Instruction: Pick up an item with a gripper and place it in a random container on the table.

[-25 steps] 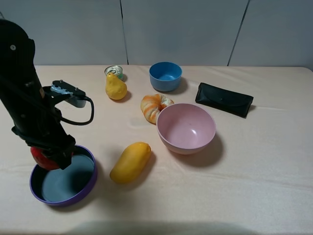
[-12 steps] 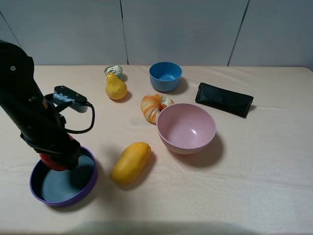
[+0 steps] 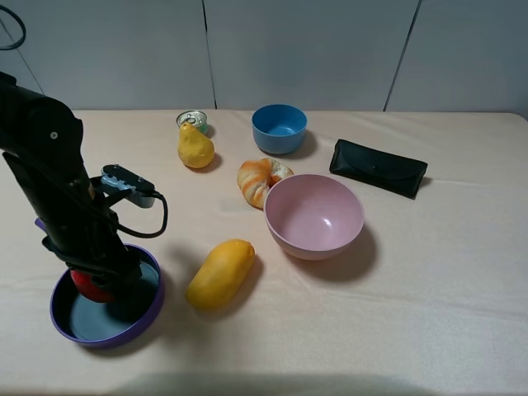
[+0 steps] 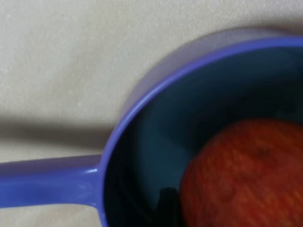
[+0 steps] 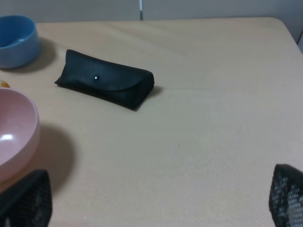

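The red apple (image 3: 87,285) sits low inside the purple-rimmed frying pan (image 3: 111,337) at the front left of the beige table (image 3: 429,280). My left gripper (image 3: 101,279) is down in the pan, shut on the apple. In the left wrist view the apple (image 4: 246,175) takes up only part of the pan's teal inside, near the rim (image 4: 142,100) and handle (image 4: 47,184); one dark fingertip (image 4: 166,205) shows beside it. My right gripper (image 5: 156,201) is open and empty over bare cloth; it is out of the exterior view.
A yellow mango (image 3: 219,273) lies just right of the pan. A pink bowl (image 3: 313,216), striped bread (image 3: 260,180), blue bowl (image 3: 279,128), yellow pear (image 3: 195,147), small can (image 3: 191,120) and black case (image 3: 378,167) stand farther back.
My left arm has come down and slightly right, lowering the apple from above the pan's left rim into the pan. Nothing else moved.
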Controlling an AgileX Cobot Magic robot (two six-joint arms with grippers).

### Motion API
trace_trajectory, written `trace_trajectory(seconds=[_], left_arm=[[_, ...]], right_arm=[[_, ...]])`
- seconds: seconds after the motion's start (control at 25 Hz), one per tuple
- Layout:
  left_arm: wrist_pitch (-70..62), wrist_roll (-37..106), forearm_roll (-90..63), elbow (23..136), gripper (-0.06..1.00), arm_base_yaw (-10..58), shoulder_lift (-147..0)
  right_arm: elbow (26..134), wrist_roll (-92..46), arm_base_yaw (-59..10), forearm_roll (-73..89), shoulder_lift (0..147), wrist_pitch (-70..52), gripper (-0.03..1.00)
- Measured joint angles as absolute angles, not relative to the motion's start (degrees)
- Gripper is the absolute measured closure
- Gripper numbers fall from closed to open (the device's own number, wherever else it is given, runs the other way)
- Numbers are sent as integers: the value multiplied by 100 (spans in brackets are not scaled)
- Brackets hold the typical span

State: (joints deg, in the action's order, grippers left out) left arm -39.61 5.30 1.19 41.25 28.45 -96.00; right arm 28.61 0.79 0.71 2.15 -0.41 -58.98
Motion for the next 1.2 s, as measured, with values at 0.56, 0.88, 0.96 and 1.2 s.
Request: trace_trajectory(seconds=[0.56, 0.88, 0.96, 1.2], left_arm=[[-3917, 530, 119, 4086, 23, 2845, -9616], [-3917, 530, 119, 4086, -4, 2845, -9616], [-3917, 530, 119, 4086, -4, 2845, -9616], [-4083, 530, 103, 4188, -5, 2845, -9616]], right_arm=[[2861, 79, 71, 215, -41, -5898, 27], [2861, 79, 71, 219, -41, -5898, 27], [2861, 79, 71, 219, -41, -5898, 27], [2861, 79, 71, 219, -41, -5898, 27]])
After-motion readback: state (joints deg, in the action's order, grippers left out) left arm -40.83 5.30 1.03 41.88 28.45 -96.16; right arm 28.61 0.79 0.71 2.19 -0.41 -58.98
